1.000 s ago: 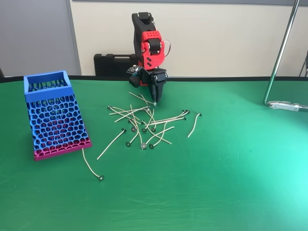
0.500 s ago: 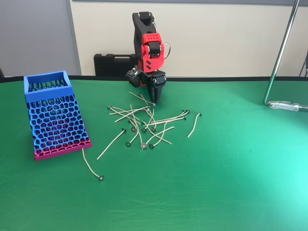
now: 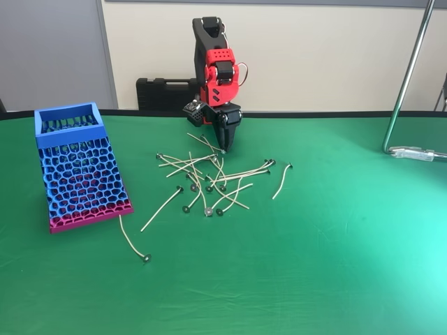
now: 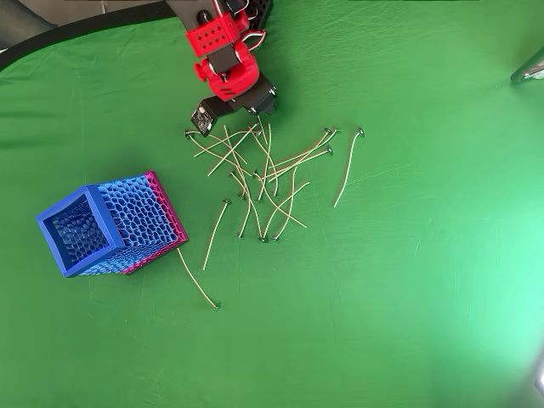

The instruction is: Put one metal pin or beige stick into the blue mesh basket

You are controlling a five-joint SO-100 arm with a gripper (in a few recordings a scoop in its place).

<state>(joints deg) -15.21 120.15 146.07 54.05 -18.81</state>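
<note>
Several thin beige sticks with grey metal discs lie crossed in a pile (image 3: pixel 209 178) (image 4: pixel 265 178) at the middle of the green table. The blue mesh basket (image 3: pixel 80 174) (image 4: pixel 110 225), pink at its base, stands tilted to the left of the pile. My red and black gripper (image 3: pixel 224 147) (image 4: pixel 256 117) points down at the pile's far edge, its fingers slightly open and touching the end of one stick. Whether that stick is pinched cannot be made out.
One stick (image 3: pixel 131 241) (image 4: pixel 197 279) lies alone in front of the basket, another (image 3: pixel 281 181) (image 4: pixel 347 170) right of the pile. A black case (image 3: pixel 164 94) stands behind the table and a metal stand (image 3: pixel 405 84) at the right edge.
The gripper has stayed almost still above the pile's far edge. The sticks and the basket lie as before.
</note>
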